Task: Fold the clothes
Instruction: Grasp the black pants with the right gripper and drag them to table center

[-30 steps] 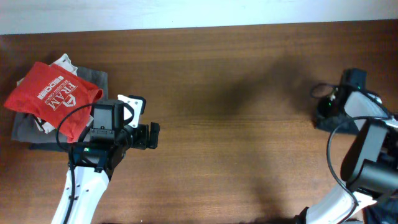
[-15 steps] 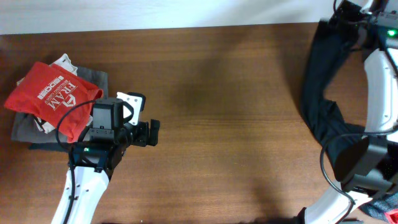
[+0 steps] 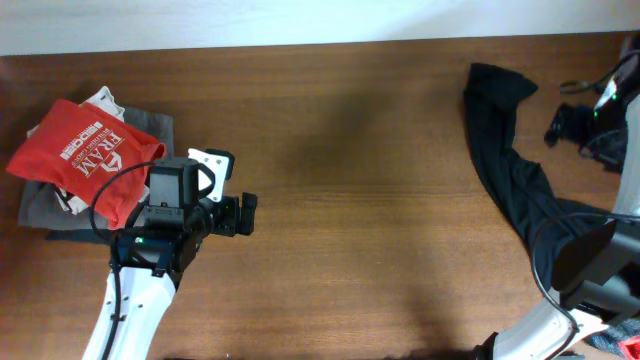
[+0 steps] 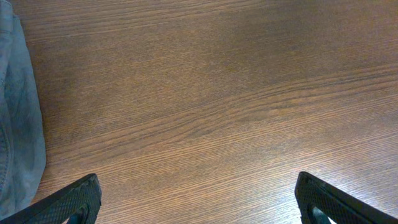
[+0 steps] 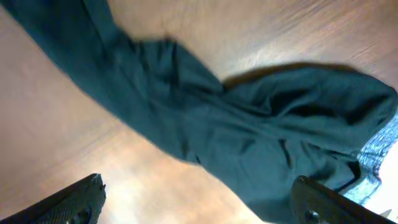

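Leggings lie at the table's 3 o'clock side, long axis running 11 to 5 o'clock, just under the right gripper, its 2 fingers spread and empty. Left gripper, likewise spread, hovers well apart toward 9 o'clock, so the right arm is nearer.

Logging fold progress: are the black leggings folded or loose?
Not folded: the leggings lie as a long crumpled strip on the table near its right edge.

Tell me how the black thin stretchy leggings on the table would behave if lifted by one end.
The black thin leggings would probably hang limp, since they lie in soft crumpled folds. Pushed, they would likely bunch on the wooden table rather than slide whole.
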Robot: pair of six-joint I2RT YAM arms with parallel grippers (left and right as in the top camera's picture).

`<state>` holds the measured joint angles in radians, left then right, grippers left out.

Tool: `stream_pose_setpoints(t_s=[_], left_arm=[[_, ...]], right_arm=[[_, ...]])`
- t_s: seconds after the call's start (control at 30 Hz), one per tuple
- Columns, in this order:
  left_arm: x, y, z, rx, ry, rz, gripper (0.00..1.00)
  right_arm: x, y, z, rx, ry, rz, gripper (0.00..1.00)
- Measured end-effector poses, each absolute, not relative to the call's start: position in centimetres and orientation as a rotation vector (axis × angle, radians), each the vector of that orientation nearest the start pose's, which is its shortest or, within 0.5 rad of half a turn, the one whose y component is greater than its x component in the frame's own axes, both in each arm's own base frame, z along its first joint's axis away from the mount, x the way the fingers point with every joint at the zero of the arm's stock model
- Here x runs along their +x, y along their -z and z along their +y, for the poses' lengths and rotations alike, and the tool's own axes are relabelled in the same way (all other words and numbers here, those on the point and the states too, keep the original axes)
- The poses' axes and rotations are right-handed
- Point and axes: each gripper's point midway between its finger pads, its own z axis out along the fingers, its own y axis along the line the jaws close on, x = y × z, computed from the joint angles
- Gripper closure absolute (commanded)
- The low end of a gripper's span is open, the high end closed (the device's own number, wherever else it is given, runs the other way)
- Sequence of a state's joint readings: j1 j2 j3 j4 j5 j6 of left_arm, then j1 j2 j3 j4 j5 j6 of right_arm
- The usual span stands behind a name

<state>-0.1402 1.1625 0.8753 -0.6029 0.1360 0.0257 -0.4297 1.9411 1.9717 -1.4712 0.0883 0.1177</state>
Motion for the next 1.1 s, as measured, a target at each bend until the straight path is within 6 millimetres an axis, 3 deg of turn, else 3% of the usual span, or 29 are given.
stream_pose_setpoints(t_s=[0.23,0.4,0.63,0.67,0.7,0.77,0.83,0.87,1.0,1.1], left_arm=[[31.4,-15.4,-6.8,0.263,0.218,2.449,0.01],[31.4,-15.4,-6.9,0.267,0.228,2.45,0.01],[31.4,-15.4,-7.0,0.268,0.231,2.449,0.01],[31.4,-15.4,-7.0,0.268,0.231,2.449,0.01],[31.4,-15.4,-7.0,0.267,0.231,2.449,0.01],[31.4,-15.4,-7.0,0.267,0.231,2.449,0.01],[31.4,-15.4,-7.0,0.268,0.231,2.448,0.01],[31.4,-15.4,-7.0,0.268,0.231,2.448,0.01],[31.4,-15.4,-7.0,0.268,0.231,2.447,0.01],[31.5,-15.5,-7.0,0.268,0.23,2.443,0.01]], right_arm=[[31.2,-12.6,-14.9,0.72,0.022,3.155,0.01],[28.6,-6.4,-13.4,0.708,-0.044,3.261,0.01],[28.1,0.0,-13.0,0.703,-0.037,3.193,0.03],[28.1,0.4,-12.9,0.706,-0.038,3.184,0.12],[28.4,0.3,-13.0,0.714,-0.03,3.16,0.28],[28.8,0.4,-13.2,0.714,-0.019,3.132,0.68],[29.2,0.4,-13.4,0.723,-0.013,3.11,0.91],[29.3,0.3,-13.4,0.723,-0.017,3.105,0.96],[30.1,0.2,-11.8,0.722,-0.157,3.08,0.96],[31.1,0.0,-9.1,0.65,-0.289,3.076,0.96]])
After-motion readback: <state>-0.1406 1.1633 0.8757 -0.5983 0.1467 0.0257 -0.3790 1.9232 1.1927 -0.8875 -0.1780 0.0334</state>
